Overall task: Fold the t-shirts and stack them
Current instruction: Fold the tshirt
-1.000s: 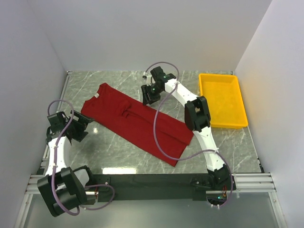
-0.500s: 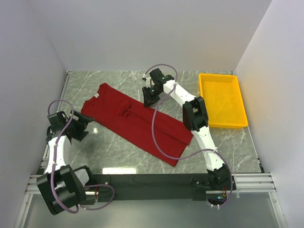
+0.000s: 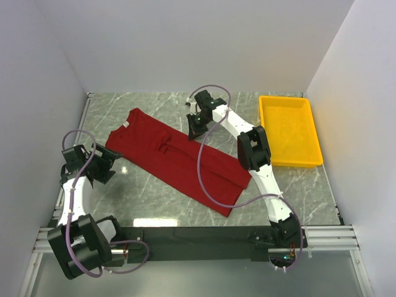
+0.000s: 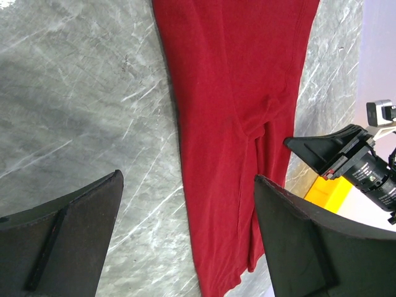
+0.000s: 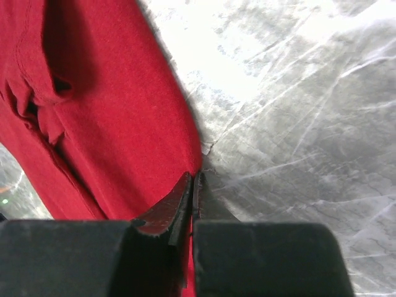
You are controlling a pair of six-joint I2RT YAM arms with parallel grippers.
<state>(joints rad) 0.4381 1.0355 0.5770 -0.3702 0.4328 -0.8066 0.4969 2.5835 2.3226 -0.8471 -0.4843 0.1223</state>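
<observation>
The dark red t-shirt (image 3: pixel 173 158) lies flat and diagonal on the marble table, its white neck tag (image 3: pixel 127 125) at the upper left. My right gripper (image 3: pixel 197 131) is down at the shirt's far edge near the middle. In the right wrist view it (image 5: pixel 193 176) is shut, with the hem of the t-shirt (image 5: pixel 105 124) pinched between its fingers. My left gripper (image 3: pixel 104 164) hovers open at the shirt's left corner. In the left wrist view the t-shirt (image 4: pixel 229 124) runs between the wide-apart fingers (image 4: pixel 80 223), and nothing is held.
A yellow plastic tray (image 3: pixel 288 130) stands at the back right of the table, and its corner (image 4: pixel 325 192) shows in the left wrist view. White walls close in the table on the left, back and right. Grey marble (image 3: pixel 142 198) lies bare in front of the shirt.
The right gripper's jaws have closed on the shirt's far edge, after shifting slightly along it. The left arm and the shirt have stayed put.
</observation>
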